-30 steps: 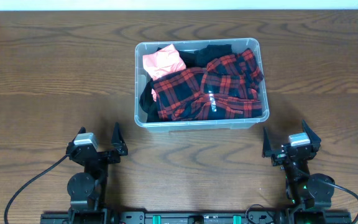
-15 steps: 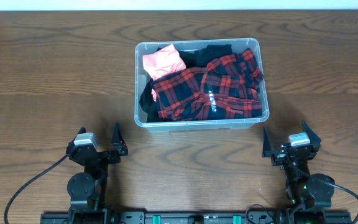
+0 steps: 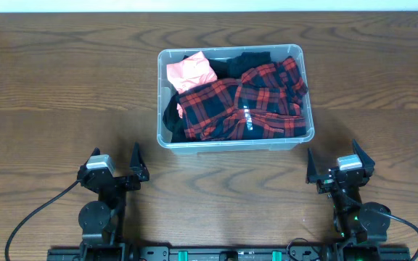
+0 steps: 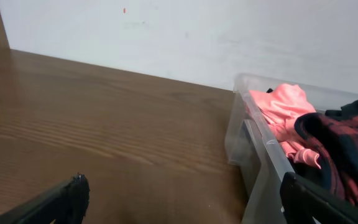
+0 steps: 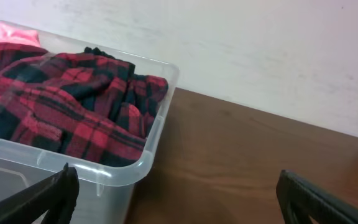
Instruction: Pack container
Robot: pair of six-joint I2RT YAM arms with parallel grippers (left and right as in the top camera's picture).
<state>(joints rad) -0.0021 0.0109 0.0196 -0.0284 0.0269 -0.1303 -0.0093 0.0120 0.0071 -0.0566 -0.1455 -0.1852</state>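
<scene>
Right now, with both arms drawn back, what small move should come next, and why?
Probably the right gripper reaching forward to tuck the plaid shirt down, since it seems to lie bunched below the container rim at the right end. Both it and the left gripper stand open, empty, short of the container.

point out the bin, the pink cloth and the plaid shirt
bin [image 3: 231, 146], overhead view, on its clear front wall
pink cloth [image 3: 189, 71], overhead view, on the middle of the fabric
plaid shirt [image 3: 238, 106], overhead view, on its red and black middle
</scene>
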